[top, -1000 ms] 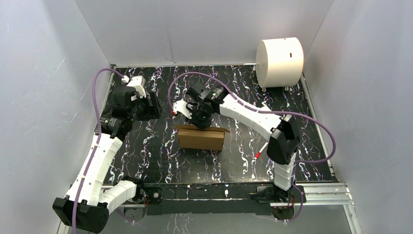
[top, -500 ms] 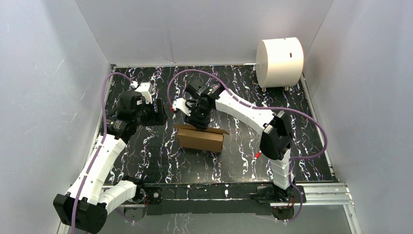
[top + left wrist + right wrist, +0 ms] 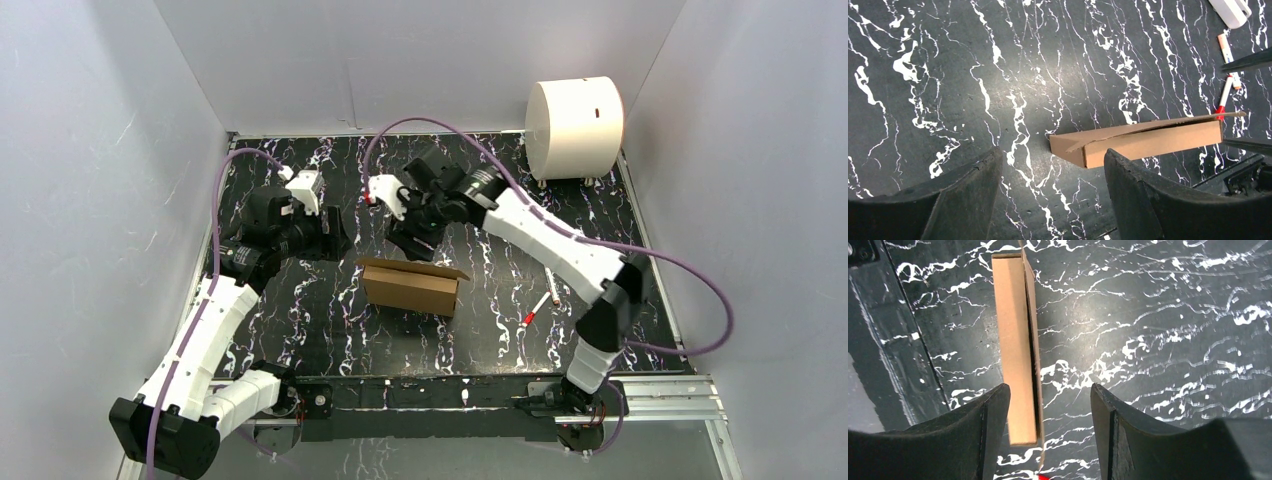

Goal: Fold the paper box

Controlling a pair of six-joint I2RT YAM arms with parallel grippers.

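The paper box (image 3: 410, 285) is a flat brown carton standing on edge mid-table, its top flap slightly ajar. My right gripper (image 3: 408, 243) hovers just behind and above it, open, touching nothing. Looking down from the right wrist, the paper box (image 3: 1015, 350) lies below the gap, close to the left finger (image 3: 983, 430), and the right gripper (image 3: 1050, 390) holds nothing. My left gripper (image 3: 338, 238) is open to the left of the box and behind it. In the left wrist view the paper box (image 3: 1143, 140) lies beyond the right finger (image 3: 1148, 195), and the left gripper (image 3: 1053, 155) is empty.
A large white cylinder (image 3: 573, 115) stands at the back right corner. A red-capped marker (image 3: 537, 308) lies right of the box, also visible as the marker (image 3: 1225, 95) with a second pen (image 3: 1228, 50) near it. White walls enclose the black marbled table (image 3: 300, 310).
The right gripper has opened from shut, let go of the box's top flap and drawn back and up. The left gripper has moved right, toward the box, still open.
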